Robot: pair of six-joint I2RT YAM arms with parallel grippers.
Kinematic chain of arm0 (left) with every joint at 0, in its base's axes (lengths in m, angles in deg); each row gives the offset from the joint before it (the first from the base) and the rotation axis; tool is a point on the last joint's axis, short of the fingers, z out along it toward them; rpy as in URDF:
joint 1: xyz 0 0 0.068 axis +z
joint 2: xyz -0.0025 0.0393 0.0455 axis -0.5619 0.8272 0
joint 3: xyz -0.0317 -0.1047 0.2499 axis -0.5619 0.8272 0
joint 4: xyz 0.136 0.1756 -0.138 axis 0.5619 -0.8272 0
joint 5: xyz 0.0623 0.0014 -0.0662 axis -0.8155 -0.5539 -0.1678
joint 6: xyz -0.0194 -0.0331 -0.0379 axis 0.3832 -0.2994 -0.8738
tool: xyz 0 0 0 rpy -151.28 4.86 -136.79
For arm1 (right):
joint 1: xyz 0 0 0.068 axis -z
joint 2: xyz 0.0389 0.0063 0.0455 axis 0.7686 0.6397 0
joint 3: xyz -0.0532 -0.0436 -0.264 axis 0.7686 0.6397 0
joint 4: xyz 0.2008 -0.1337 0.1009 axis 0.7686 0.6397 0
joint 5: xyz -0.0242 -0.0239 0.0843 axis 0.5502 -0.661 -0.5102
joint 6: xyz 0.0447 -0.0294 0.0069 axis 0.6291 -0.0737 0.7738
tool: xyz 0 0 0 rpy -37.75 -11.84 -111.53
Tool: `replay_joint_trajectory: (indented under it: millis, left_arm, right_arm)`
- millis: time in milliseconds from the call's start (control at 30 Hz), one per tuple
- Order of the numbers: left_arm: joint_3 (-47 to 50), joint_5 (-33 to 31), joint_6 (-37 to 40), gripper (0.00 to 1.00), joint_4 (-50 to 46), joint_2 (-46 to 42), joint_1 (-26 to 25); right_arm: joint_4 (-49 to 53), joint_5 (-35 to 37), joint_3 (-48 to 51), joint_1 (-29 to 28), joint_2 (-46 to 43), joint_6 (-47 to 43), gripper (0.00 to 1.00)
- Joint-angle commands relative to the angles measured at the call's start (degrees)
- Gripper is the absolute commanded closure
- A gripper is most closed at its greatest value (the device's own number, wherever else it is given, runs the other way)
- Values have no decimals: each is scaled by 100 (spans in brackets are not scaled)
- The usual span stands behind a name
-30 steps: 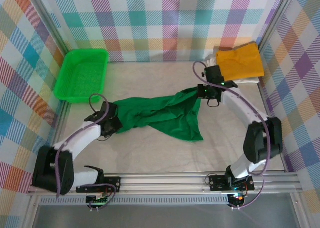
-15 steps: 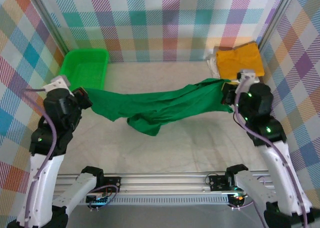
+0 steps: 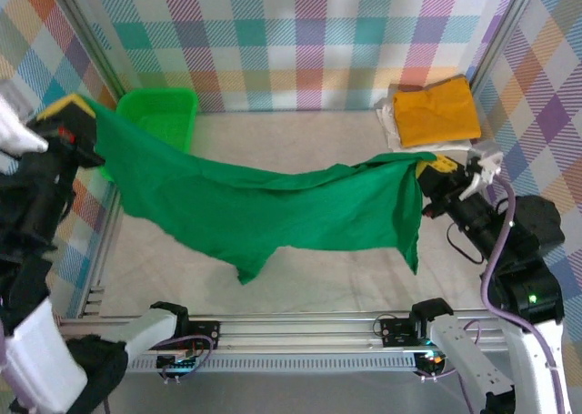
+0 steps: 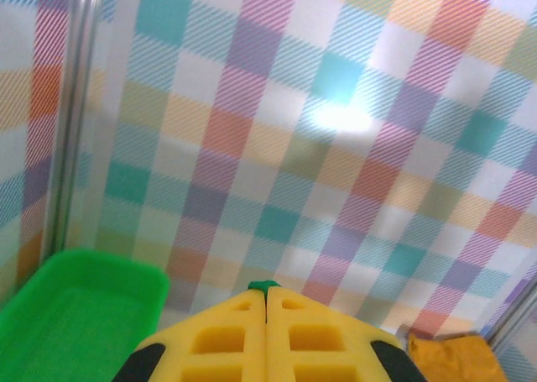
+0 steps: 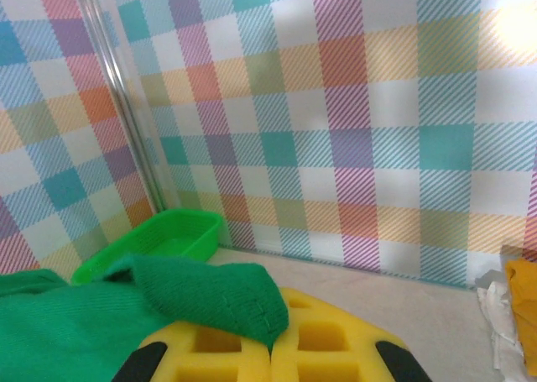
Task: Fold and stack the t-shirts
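Well, the dark green t-shirt [image 3: 273,209] hangs stretched in the air, from beside the mesh basket [image 3: 168,114] out to its right. The left gripper [image 3: 73,127] is clamped on the end by the basket, the right gripper [image 3: 429,176] on the far end (cloth drapes over its fingers). The mustard t-shirt [image 3: 439,112] lies well right of the basket.

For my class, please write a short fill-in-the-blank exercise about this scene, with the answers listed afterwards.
The left gripper and the right gripper hold the dark green t-shirt stretched ____ them. The folded shirt lying on the white t-shirt is mustard ____. The mesh basket sits at the far ____ corner of the table.
Answers: between; yellow; left.
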Motion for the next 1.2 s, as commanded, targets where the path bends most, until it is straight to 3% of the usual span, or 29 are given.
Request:
replay_joint_trajectory:
  millis: [0,100,267,300,333,367,400,433,533,600,633,667,767,867,1033,1167]
  left_arm:
    - [-784,302,458,100,-487,1684,122]
    - [-1661,990,352,100,-431,3156,365]
    - [-1767,1347,447,100,144,5283,480]
    - [-1818,1262,508,100,298,5747,487]
    - [-1993,1153,536,89,378,6219,500]
    - [-2310,1130,575,61,338,6629,519]
    - [-2845,1058,574,44,168,7088,554]
    - [-3466,926,574,44,-9,7428,563]
    - [-3717,566,575,33,-231,7375,577]
    - [-3015,536,530,27,-201,6805,554]
    - [-2216,532,492,26,14,6310,502]
    - [-1188,541,479,26,464,5797,439]
    - [2873,771,-37,28,2985,3393,110]
    - [4976,993,-806,29,3521,2276,-167]
    - [6487,1146,-891,39,3518,2316,-814]
    - [6445,1447,-979,43,4206,2983,-820]
  right_arm:
    - [-690,319,-137,29,877,-30,100]
    - [-1002,494,-421,42,2012,-91,100]
    - [-2042,1301,-108,398,4120,400,99]
    - [-2225,1389,-174,547,4726,626,86]
    - [-2203,1360,-436,702,5321,849,72]
    - [-2026,1314,-801,798,5798,1000,66]
    - [-1756,1300,-1231,861,6265,1067,54]
    - [-1463,1320,-1694,868,6610,1000,39]
    - [-933,1367,-2307,873,6803,904,35]
    - [-791,1209,-2203,864,6542,837,35]
    - [-671,1109,-2091,868,6355,866,34]
    - [-579,1030,-1929,857,6209,887,34]
    - [-428,717,-1086,838,5674,1018,34]
    - [-130,666,-382,725,5323,1015,35]
    - [-197,225,185,284,5405,444,40]
    - [-500,11,120,-9,6088,613,53]
